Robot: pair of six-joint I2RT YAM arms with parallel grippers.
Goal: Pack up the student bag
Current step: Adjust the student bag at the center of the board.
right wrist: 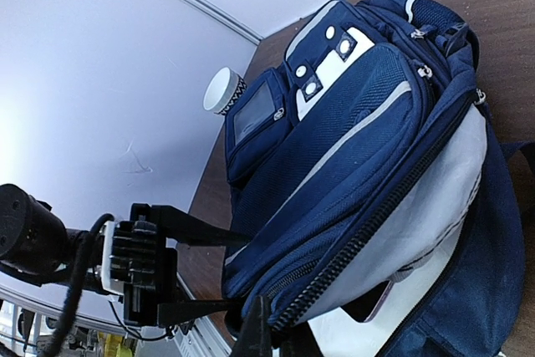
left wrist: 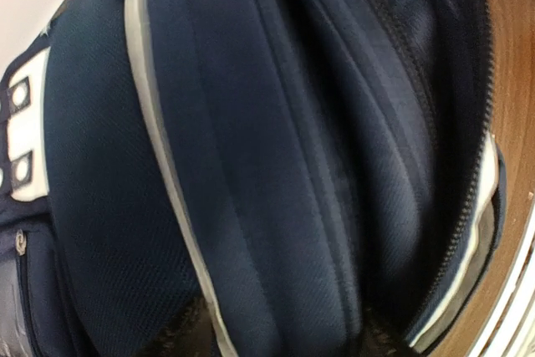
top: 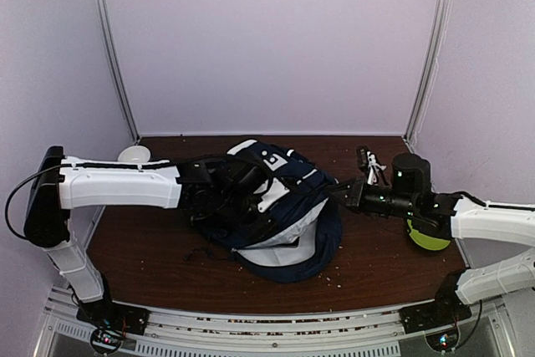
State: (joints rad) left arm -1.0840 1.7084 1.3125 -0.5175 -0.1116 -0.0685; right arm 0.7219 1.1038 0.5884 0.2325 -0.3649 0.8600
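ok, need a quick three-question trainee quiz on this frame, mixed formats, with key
1. True or false: the student bag is zipped fully shut.
2. Where is the white cup? A) inside the bag B) at the back left corner of the table C) at the near right corner
3. Fill in: the lime-green object lies partly under the ___ arm.

Key: 1 false, the zip gapes and the grey lining shows. 2 B. 3 right.
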